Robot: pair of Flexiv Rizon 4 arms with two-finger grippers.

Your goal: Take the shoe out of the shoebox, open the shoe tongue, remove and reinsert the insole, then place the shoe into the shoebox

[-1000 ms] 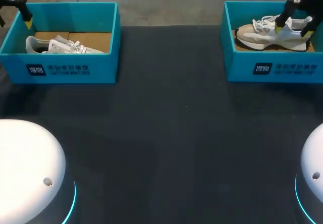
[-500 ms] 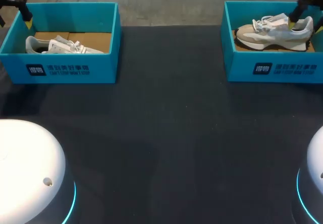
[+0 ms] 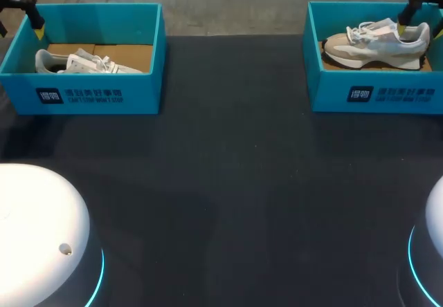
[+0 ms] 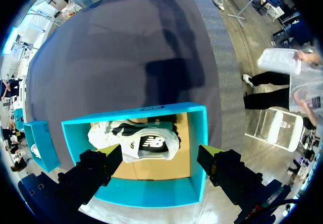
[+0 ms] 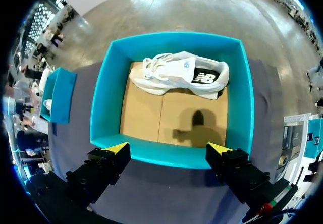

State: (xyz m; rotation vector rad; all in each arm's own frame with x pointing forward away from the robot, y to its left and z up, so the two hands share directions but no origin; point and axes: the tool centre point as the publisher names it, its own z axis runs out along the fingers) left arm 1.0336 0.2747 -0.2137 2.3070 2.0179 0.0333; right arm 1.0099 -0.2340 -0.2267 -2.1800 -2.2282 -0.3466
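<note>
The right pincer (image 5: 169,148) had been drawn sideways away from the white-and-tan shoe (image 5: 179,75), which was left in the right box (image 5: 103,98) near the wall farthest from the pincer. Placement was judged done. This pincer and the left pincer (image 4: 159,152) were held open and empty. A soft laced upper was set against stiff teal card walls and a matte dark desk (image 3: 228,182).

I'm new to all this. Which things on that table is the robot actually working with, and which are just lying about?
Part of the job:
- beige shoe in the right shoebox
- white shoe in the left shoebox
- right hand and left hand, both open, each at its own box

Just there:
- dark table under the boxes
</note>
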